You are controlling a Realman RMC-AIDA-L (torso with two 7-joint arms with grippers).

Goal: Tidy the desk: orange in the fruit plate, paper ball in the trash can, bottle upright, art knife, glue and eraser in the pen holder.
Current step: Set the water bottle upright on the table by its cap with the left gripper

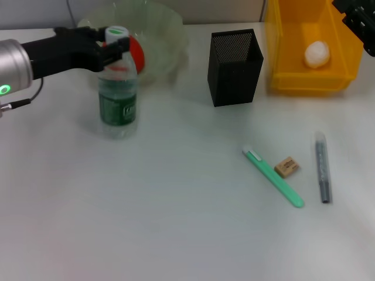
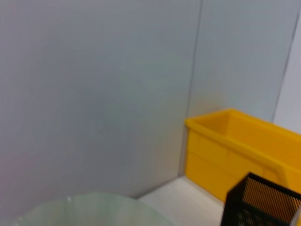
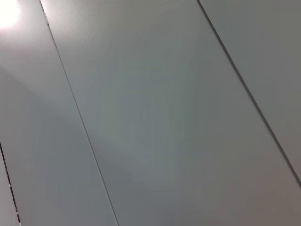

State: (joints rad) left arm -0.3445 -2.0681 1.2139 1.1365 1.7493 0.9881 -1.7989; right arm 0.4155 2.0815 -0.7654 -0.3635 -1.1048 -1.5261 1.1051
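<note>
A white desk (image 1: 146, 222). The bottle (image 1: 118, 96) stands upright at the left, and the left gripper (image 1: 114, 45) is closed around its neck just under the white cap. Right behind it, the orange (image 1: 136, 54) sits in the fruit plate (image 1: 167, 35). The paper ball (image 1: 317, 54) lies in the trash can (image 1: 293, 79), beside the pen holder (image 1: 234, 67). The eraser (image 1: 287, 167) lies on the desk, well away. The right gripper (image 1: 358, 17) hangs by the trash can; I cannot tell its state.

Left end effector (image 1: 115, 45) grips the upright bottle (image 1: 118, 93) near its cap.
</note>
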